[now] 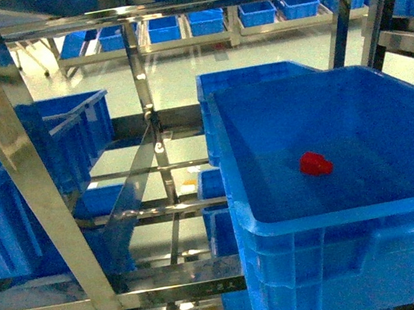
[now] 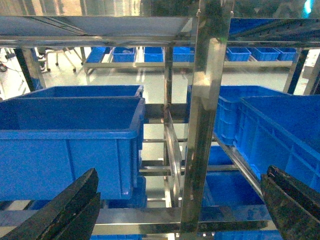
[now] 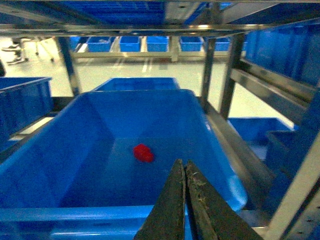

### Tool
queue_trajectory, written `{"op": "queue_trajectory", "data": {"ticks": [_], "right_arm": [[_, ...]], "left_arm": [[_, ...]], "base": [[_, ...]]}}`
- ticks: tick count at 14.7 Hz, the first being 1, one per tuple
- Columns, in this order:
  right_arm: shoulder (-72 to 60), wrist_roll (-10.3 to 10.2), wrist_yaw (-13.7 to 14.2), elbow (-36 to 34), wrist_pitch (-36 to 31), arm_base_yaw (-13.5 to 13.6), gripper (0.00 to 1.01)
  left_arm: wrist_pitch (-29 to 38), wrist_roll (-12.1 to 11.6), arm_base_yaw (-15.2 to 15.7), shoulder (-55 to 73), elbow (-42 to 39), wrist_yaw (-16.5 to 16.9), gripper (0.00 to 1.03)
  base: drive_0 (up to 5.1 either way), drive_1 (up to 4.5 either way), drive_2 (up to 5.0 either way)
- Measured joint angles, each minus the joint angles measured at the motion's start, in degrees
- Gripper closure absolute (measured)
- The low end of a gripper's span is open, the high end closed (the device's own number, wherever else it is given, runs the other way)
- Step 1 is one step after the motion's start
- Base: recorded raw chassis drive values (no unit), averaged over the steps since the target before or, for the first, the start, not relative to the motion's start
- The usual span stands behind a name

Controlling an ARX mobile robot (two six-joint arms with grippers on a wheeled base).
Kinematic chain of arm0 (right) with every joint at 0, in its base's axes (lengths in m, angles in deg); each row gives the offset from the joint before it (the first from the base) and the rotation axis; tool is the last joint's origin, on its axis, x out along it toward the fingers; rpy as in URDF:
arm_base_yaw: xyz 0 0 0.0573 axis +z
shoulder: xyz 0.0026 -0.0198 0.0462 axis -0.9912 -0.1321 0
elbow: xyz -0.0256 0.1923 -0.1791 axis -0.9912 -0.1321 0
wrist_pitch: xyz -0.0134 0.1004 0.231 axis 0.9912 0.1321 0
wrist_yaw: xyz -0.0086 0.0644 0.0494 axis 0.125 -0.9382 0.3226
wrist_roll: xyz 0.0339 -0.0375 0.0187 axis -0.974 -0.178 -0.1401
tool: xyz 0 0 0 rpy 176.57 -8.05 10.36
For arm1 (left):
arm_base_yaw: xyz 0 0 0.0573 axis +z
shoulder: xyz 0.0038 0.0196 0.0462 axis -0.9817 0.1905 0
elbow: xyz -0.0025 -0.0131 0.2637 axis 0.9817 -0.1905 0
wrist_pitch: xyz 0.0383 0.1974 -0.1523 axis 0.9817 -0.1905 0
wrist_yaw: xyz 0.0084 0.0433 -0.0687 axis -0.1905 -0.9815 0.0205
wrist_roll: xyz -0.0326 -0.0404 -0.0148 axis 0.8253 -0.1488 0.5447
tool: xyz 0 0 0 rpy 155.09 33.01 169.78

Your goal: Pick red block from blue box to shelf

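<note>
So the red block [image 1: 316,163] is sitting on the floor of a big dark blue crate [image 1: 345,219] on the shelf [image 1: 177,283], a bit toward 9 o'clock from the crate's middle in the head view. Nothing is touching it and nothing else is in there with it. The crate looks more like one of the ribbed storage bins than a shallow tray, so I'd guess the block is still where it's meant to be picked up, though that's only my read.

In the right wrist view the right gripper [image 3: 184,167] hangs over the near rim of the crate, block [image 3: 143,152] at about 9 o'clock from its tips and well apart. Its jaws are pressed together with nothing between them. The left gripper [image 2: 180,195] has its jaws spread wide, empty, facing a steel upright [image 2: 202,125] and another blue bin [image 2: 70,145] at 9 o'clock.

Feels like the pick is still to come and the arm is clear. Next move is probably opening the right gripper and reaching for the block without clipping the uprights.
</note>
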Motion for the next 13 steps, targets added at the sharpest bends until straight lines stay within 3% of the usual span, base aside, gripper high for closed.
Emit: {"op": "queue_trajectory", "data": {"ticks": [1, 3, 7, 13], "right_arm": [[2.9, 0.0, 0.1, -0.5, 2.3, -1.6, 0.99], [9.1, 0.0, -0.6, -1.1, 7.6, -1.3, 0.99], [12.8, 0.0, -0.6, -1.3, 10.8, -1.2, 0.99], [27.9, 0.0, -0.6, -1.3, 24.9, -1.2, 0.99]], "left_arm": [[0.0, 0.0, 0.0, 0.0, 0.0, 0.0, 0.05], [0.0, 0.0, 0.0, 0.0, 0.0, 0.0, 0.05], [0.0, 0.0, 0.0, 0.0, 0.0, 0.0, 0.05], [0.0, 0.0, 0.0, 0.0, 0.0, 0.0, 0.05]], "base": [[0.0, 0.00, 0.0], [0.0, 0.00, 0.0], [0.0, 0.00, 0.0], [0.0, 0.00, 0.0]]}}
